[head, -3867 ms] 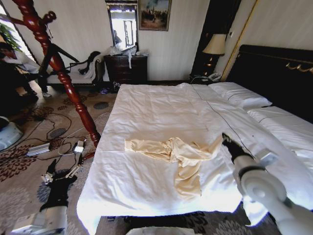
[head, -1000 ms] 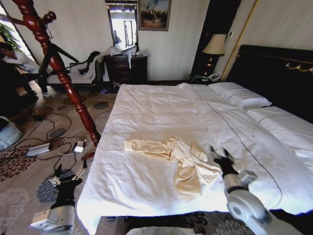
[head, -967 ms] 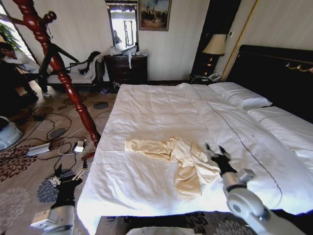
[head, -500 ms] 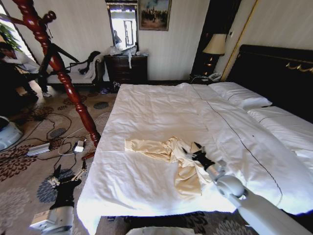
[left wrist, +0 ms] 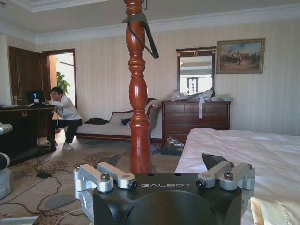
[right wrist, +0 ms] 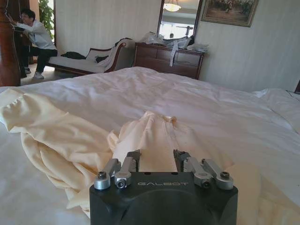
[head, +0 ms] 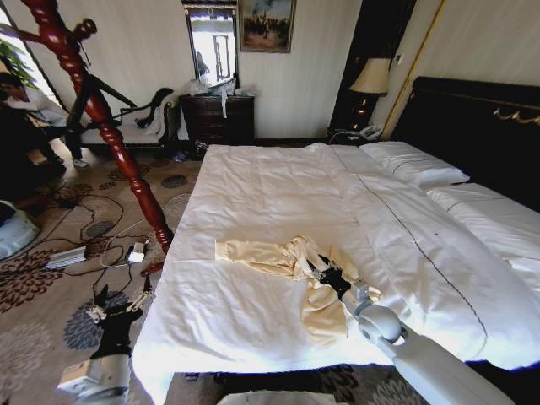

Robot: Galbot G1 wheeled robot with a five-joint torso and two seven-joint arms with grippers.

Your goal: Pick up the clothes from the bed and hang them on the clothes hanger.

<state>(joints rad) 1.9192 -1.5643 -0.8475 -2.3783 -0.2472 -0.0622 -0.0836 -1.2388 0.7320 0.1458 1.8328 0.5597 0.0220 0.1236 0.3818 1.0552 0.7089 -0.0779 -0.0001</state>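
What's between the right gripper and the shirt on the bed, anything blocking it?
Nothing visible. The right gripper is open and right at the shirt, its fingers over the cream fabric on the bed, with nothing between them.

Bedroom, perhaps hotel, bed (head: 253, 194), dresser (head: 218, 118), lamp (head: 369, 78)

— What is seen beside the mattress? 
— A turned red wooden post (head: 101, 118) is stood on the patterned carpet (head: 42, 278), where cables (head: 93, 245) are strewn.

— And along the far wall? 
— A dark dresser (head: 218, 118) is placed under a mirror (head: 213, 42), with a framed painting (head: 267, 24) hung just beside it. A lamp (head: 369, 78) is set in the corner, and a sofa (left wrist: 110, 129) is placed beside the dresser.
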